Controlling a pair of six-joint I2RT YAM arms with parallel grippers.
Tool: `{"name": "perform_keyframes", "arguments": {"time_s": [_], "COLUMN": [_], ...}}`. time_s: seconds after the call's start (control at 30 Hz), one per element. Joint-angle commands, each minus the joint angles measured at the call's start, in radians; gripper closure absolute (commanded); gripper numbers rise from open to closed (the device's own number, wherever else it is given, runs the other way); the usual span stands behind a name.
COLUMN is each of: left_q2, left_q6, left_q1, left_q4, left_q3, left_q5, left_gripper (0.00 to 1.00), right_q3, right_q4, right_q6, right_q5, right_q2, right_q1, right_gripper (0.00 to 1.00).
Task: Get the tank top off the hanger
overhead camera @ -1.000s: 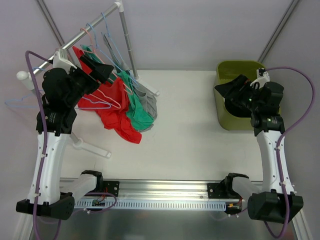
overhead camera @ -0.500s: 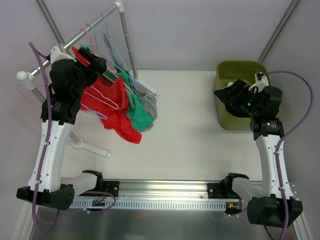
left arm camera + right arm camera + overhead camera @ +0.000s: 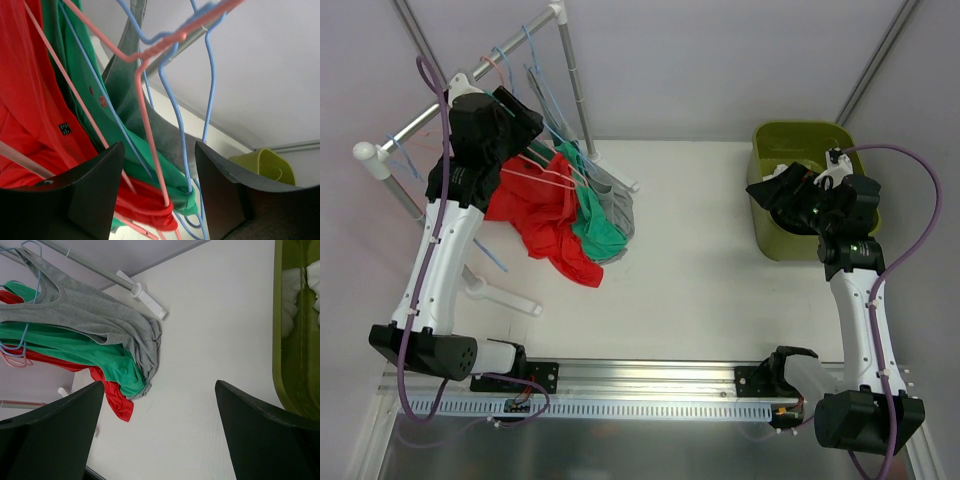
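Left gripper (image 3: 159, 150): up at the thin metal rack rail (image 3: 415, 117), in among the hangers. Fingers apart, not pressed on anything. Thin pink wire hanger (image 3: 145, 115) and thin blue wire hangers (image 3: 212, 75) in line with the gap, beyond the fingertips. No contact with either finger visible.

Red fabric tank top (image 3: 535, 205): on the pink wire hanger, hung from the rail. Nearest garment to the left gripper, just below and beside it in the top view. Lower part bunched on the white table (image 3: 700, 260). Filling the left side of the left wrist view.

Just to the right of the red one: green fabric tank top (image 3: 595, 225), then grey fabric tank top (image 3: 617, 205). Both on blue hangers and touching each other, with hems piled on the table by the rack foot.

Right gripper (image 3: 160, 385): fingers spread wide, nothing between them. Hovering at the left edge of the olive-green plastic bin (image 3: 798, 128), well apart from the rack. White crumpled items (image 3: 290, 295) inside the bin, kind unclear.

Right wrist view: bin wall along the right edge, all three tops far off at upper left.
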Motion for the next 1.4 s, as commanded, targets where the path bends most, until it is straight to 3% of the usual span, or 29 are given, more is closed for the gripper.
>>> {"name": "perform_keyframes", "arguments": {"time_s": [0.0, 0.07, 0.13, 0.17, 0.37, 0.73, 1.37], "left_q2": [-0.023, -0.021, -0.008, -0.003, -0.005, -0.060, -0.198], "left_q6": [-0.016, -0.019, -0.020, -0.019, -0.054, -0.057, -0.028], "left_q1": [-0.012, -0.015, -0.014, -0.015, -0.015, -0.017, -0.130], "left_q4": [0.018, 0.020, 0.026, 0.024, 0.026, 0.030, 0.032], "left_q3": [-0.024, -0.035, -0.036, -0.036, -0.084, -0.085, -0.035], "left_q5": [-0.013, -0.015, -0.013, -0.012, -0.028, -0.056, -0.036], "left_gripper": [0.41, 0.50, 0.52, 0.59, 0.67, 1.00, 1.00], "right_q3": [-0.007, -0.009, -0.012, -0.013, -0.019, -0.016, -0.021], "right_q4": [0.038, 0.042, 0.050, 0.050, 0.053, 0.061, 0.064], "right_q6": [-0.015, -0.014, -0.008, -0.006, -0.011, -0.004, 0.003], "right_q5": [-0.018, -0.020, -0.024, -0.024, -0.024, -0.026, -0.037], "right_q2": [0.002, 0.007, 0.010, 0.010, 0.010, 0.016, 0.009], "right_q1": [0.007, 0.007, 0.009, 0.009, 0.009, 0.009, 0.009], "right_gripper": [0.01, 0.00, 0.01, 0.01, 0.01, 0.01, 0.01]}}
